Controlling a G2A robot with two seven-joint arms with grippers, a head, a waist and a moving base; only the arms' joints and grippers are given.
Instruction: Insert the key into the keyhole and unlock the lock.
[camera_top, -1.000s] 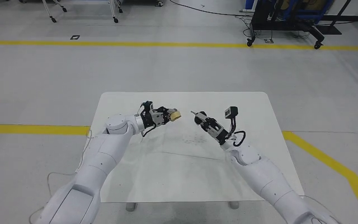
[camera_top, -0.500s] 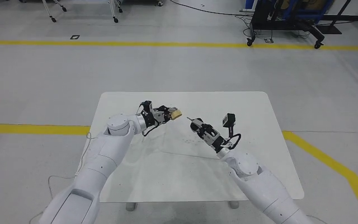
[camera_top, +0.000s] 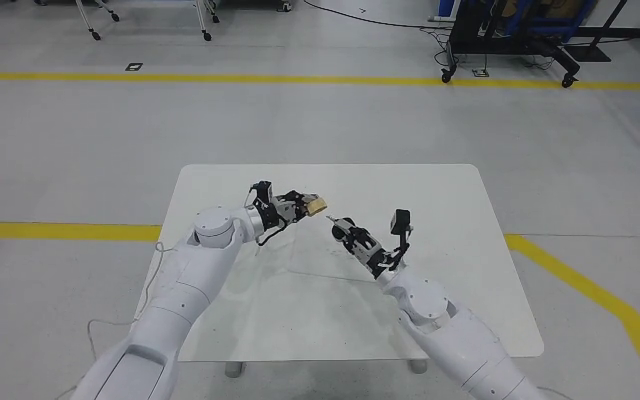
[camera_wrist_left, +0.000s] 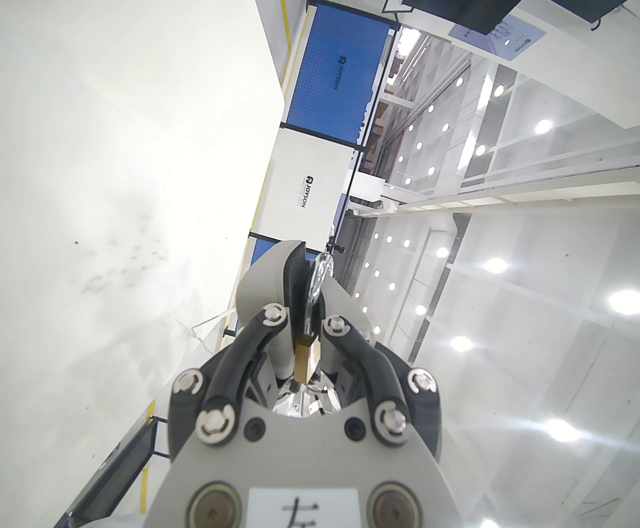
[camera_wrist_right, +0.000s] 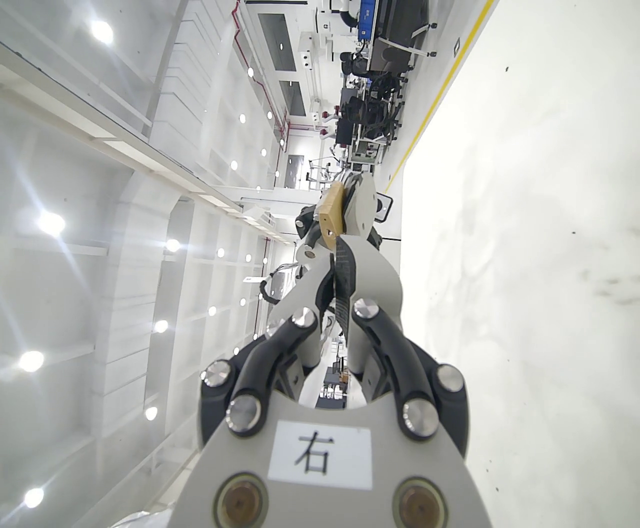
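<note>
1. Left gripper (camera_top: 303, 206): jaws are clamping the brass lock (camera_top: 314, 205), holding it above the counter (camera_top: 450, 200), toward 11 o'clock of the counter's centre.
2. Right gripper (camera_top: 343, 229): jaws are pinching shut on the key (camera_top: 335, 221), which is sitting just short of the lock, at 4 o'clock from it.
3. Step in hand (a judgement): aligning for insertion. The key should be travelling along the keyhole's axis toward 10 o'clock, with its blade matching the slot and the lock held steady.
4. Views: the right wrist view is presenting the keyhole (camera_wrist_right: 327, 233) almost face-on, while the top view is supplying the gap between key and lock.
</note>
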